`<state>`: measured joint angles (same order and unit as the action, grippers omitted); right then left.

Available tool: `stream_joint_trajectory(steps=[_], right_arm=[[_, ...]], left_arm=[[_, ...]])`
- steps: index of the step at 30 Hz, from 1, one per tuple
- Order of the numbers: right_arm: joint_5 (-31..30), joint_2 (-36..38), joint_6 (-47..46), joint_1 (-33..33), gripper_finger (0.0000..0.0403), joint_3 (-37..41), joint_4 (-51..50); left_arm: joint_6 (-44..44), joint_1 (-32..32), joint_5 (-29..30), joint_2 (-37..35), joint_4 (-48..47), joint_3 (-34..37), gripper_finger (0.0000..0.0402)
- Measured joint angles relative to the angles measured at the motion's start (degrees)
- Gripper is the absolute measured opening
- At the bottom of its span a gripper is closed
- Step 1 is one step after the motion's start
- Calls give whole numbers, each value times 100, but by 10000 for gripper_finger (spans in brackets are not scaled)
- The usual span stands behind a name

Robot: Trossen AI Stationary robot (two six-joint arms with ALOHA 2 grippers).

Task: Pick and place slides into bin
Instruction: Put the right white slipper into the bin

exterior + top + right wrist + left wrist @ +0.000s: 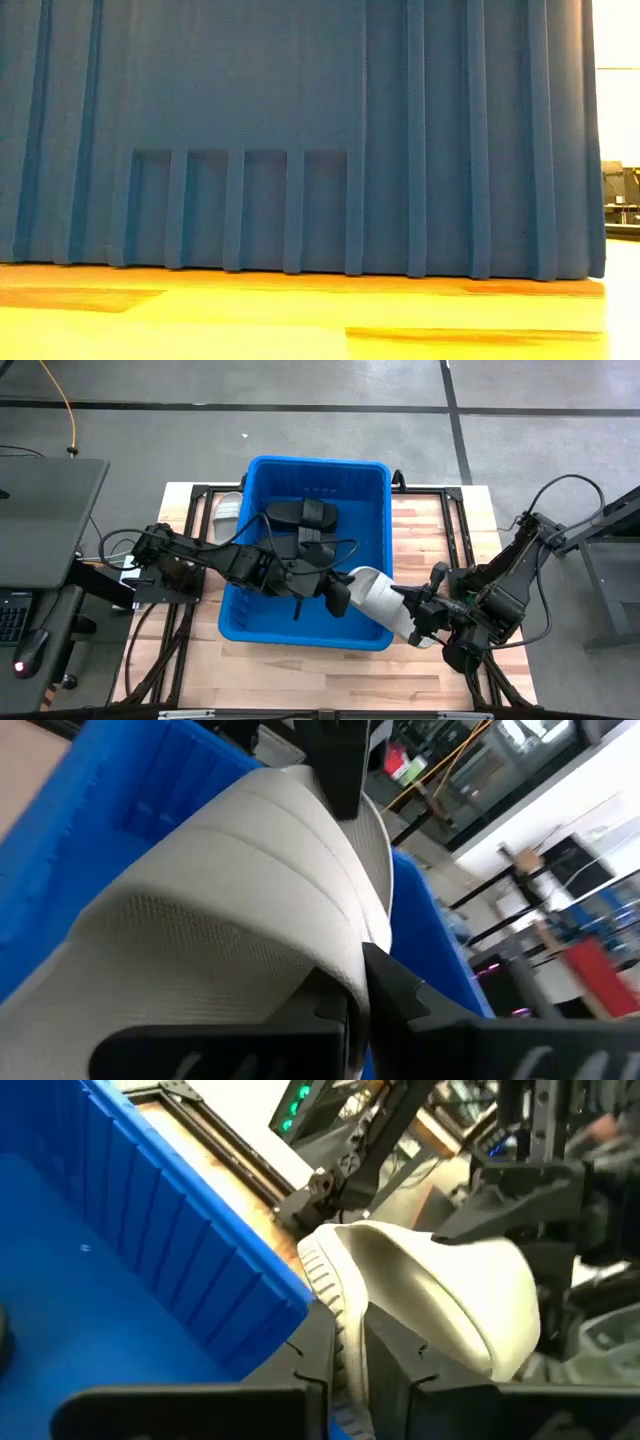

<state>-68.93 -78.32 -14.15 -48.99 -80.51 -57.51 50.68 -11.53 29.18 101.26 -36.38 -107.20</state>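
A pale grey-white slide hangs over the blue bin's near right corner, held between my two grippers. My left gripper reaches across the bin from the left and is shut on the slide's left end. My right gripper comes from the right and is shut on its other end. Two black slides lie on the bin's floor toward the far side. Another pale slide lies on the table outside the bin's far left wall. In the low view only the bin's ribbed wall shows. My left gripper pinches the ribbed edge of the slide's sole between its two fingers, coming from the table's left and slanting a little down. The slide stands on edge, clear of the bin and the table. My right gripper pinches the slide's edge at the opposite end between its two fingers, coming from the table's right, nearly level. The strap bulges away from the fingers, and the slide is lifted clear.
The wooden table top shows to the right of the bin and along the near edge. A dark frame runs around the bin's far side. A desk with a keyboard and mouse stands off the table's left.
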Motion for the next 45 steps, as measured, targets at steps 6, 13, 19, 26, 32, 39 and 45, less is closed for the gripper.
stream_joint_trajectory(steps=[6, 13, 19, 26, 32, 39, 45], right_arm=[[167, 0, -563, 11, 0, 0, -55], [759, 235, -1463, -15, 5, -6, -475], [978, 680, -1894, -156, 45, -9, -675], [1083, 1483, -2208, -378, 104, -9, -505], [1136, 2274, -2201, -512, 139, -7, 179], [1676, 2873, -1693, -167, 172, -8, 1602], [1903, 2939, -1787, 462, 192, -9, 1902]], left_arm=[[-233, -14, -38, 12, -497, 0, 10], [-533, -11, 48, -38, -465, 0, 7], [-826, -9, 366, -231, 141, 4, 7], [-1647, -11, 372, -609, 677, -22, 6], [-2540, 45, 148, -858, -114, -452, 6], [-2661, 516, -1209, -875, -1144, -985, 4], [-3101, 1119, -3076, -752, -1603, -986, 4]])
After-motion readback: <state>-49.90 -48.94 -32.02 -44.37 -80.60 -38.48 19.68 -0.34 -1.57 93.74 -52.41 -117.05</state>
